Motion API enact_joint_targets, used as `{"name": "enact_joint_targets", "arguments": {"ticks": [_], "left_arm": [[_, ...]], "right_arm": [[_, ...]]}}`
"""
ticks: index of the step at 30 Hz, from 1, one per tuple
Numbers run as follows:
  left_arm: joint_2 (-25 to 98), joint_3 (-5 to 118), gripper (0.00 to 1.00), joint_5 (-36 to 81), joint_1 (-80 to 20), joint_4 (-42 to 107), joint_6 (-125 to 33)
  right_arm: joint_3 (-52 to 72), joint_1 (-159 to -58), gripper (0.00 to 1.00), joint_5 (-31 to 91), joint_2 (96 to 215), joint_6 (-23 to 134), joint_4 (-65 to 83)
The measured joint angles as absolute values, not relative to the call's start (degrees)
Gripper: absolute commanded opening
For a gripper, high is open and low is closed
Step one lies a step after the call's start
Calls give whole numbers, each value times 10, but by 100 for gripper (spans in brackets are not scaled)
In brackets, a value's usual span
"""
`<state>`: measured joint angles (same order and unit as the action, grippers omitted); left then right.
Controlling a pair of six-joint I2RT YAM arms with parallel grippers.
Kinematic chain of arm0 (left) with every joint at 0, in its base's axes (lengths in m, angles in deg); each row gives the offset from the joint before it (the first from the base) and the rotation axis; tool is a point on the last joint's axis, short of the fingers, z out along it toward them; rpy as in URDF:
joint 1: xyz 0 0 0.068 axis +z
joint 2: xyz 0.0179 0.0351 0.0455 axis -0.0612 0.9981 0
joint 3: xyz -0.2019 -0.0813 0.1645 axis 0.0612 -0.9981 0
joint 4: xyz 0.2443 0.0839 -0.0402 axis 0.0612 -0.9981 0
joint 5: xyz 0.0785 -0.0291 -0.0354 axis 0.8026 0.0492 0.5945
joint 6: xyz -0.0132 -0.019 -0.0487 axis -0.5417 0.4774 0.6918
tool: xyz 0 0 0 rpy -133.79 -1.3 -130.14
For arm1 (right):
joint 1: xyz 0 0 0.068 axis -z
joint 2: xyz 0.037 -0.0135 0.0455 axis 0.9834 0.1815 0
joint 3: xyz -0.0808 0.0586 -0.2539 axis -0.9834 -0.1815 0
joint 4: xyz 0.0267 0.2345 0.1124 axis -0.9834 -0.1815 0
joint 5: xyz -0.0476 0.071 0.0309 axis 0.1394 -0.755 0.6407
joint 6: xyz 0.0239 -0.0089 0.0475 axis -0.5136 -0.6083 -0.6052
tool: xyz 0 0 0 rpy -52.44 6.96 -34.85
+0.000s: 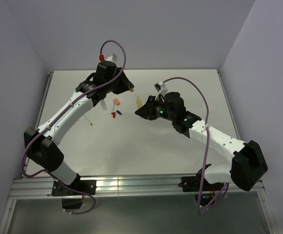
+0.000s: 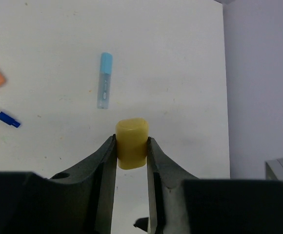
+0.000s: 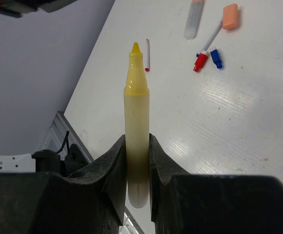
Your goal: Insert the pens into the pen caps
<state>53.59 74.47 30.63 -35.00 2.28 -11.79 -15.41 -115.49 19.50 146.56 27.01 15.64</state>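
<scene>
My left gripper (image 2: 131, 139) is shut on a stubby yellow pen cap (image 2: 131, 142) and holds it above the table; in the top view the cap (image 1: 131, 90) shows at the gripper's tip. My right gripper (image 3: 137, 139) is shut on a pale yellow-tipped pen (image 3: 136, 112), tip pointing away from the wrist. In the top view this pen (image 1: 138, 101) sits a short way right of the yellow cap, apart from it. An orange cap (image 1: 116, 102), a red cap (image 1: 113, 115) and a dark blue cap (image 1: 119, 112) lie on the table between the arms.
A translucent pen with a light blue end (image 2: 104, 80) lies beyond the yellow cap. A pale pen (image 3: 194, 19) and a thin whitish stick (image 3: 148, 54) lie on the white table (image 1: 146, 146). Grey walls close in the back and both sides.
</scene>
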Motion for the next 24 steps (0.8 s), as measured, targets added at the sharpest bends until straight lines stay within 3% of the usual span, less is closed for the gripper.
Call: {"name": "enact_joint_targets", "arguments": {"ticks": [24], "left_arm": [[484,695,0,263,-375,89,-148]], "right_arm": [[-140,-1163,0,208,1482,273,168]]}}
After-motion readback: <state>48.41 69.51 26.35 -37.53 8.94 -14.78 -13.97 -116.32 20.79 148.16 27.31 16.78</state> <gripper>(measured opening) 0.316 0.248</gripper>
